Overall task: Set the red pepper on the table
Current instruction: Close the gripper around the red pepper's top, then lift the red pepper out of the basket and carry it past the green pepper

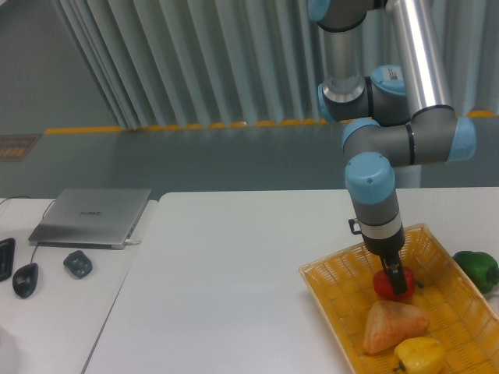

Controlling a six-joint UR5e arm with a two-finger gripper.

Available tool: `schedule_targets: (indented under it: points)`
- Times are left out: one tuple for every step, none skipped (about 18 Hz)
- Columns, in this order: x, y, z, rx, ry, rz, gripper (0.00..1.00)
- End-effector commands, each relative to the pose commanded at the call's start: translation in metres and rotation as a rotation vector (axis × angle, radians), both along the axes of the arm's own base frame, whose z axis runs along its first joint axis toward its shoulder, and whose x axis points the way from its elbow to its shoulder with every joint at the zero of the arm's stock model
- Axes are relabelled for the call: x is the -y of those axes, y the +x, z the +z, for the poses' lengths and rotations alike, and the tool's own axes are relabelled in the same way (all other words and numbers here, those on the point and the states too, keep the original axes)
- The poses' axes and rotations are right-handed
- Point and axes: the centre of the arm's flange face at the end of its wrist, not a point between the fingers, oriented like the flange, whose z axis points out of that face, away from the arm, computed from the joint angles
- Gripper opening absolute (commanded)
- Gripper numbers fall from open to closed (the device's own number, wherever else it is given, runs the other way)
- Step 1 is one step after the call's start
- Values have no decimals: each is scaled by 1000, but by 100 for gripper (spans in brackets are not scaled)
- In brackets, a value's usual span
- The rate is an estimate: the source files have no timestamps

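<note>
From the fixed camera, the arm's dark two-finger pincer (397, 280) reaches down into the yellow wicker basket (331, 282) and sits right over the small glossy red bell pepper (387, 285). Its fingers overlap the pepper's top, but whether they are clenched on it or released cannot be told at this size. The red pepper lies inside the basket, in its upper middle part, just above a pale orange wedge-shaped item (392, 326). A yellow bell pepper (419, 355) rests below that wedge, near the basket's lower end. The basket stands on the right side of the large plain white counter (234, 280). A green bell pepper (477, 269) lies on the counter just outside the basket's right rim. On the adjoining white desk (54, 312) to the left sit a closed grey laptop (92, 216), a black computer mouse (25, 279) and a small dark object (78, 263).
</note>
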Motion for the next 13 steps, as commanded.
schedule_targets:
  points:
    - [-1, 1, -1, 1, -1, -2, 100]
    - [-1, 1, -1, 0, 0, -2, 100]
    - [-1, 0, -3, 2, -2, 0, 100]
    - [-1, 0, -6, 5, -6, -2, 100]
    - [-2, -1, -8, 2, -5, -2, 99]
    - [-4, -2, -10, -7, -4, -5, 90]
    - [-4, -2, -11, -19, -13, -8, 87]
    - [-7, 2, -15, -33, -30, -22, 80]
    - [-7, 3, -16, -35, -34, -26, 65]
    - [-7, 2, -15, -38, -34, -21, 52]
    - [-7, 2, -14, -38, -31, -18, 48]
    - [-7, 2, -13, -39, -27, -16, 43]
    - [-7, 1, -10, -42, -24, -15, 40]
